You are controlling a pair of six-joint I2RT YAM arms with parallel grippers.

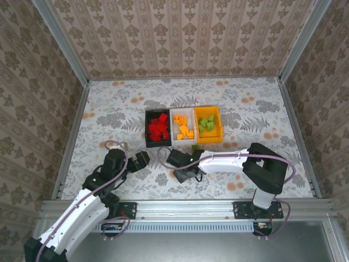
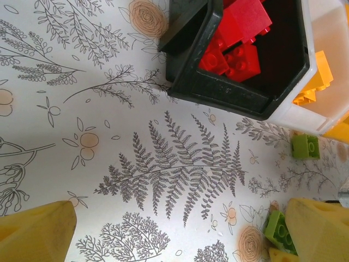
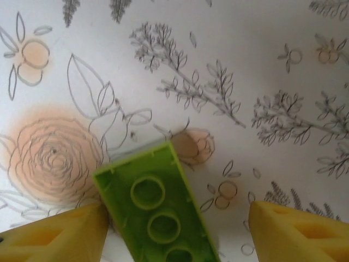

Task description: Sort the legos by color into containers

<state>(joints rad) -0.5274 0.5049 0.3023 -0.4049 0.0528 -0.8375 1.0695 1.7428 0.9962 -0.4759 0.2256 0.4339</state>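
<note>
Three containers stand side by side. The black bin (image 1: 148,126) holds red legos (image 1: 158,130), the white bin (image 1: 175,115) holds orange legos (image 1: 183,129), and the orange bin (image 1: 218,124) holds light green legos (image 1: 206,124). My right gripper (image 1: 181,166) (image 3: 177,236) is open just above the table, around an upside-down green lego (image 3: 155,210). That lego lies against the left fingertip (image 3: 57,234) and well apart from the right one. A second green lego (image 1: 194,147) (image 2: 305,146) lies loose in front of the white bin (image 2: 327,117). My left gripper (image 1: 143,161) (image 2: 177,234) is open and holds nothing.
The black bin's near corner (image 2: 218,90) is close ahead of the left gripper. A green lego (image 2: 278,230) lies beside the right gripper's left fingertip. Patterned walls enclose the table, with bare floral cloth to the left, right and behind the bins.
</note>
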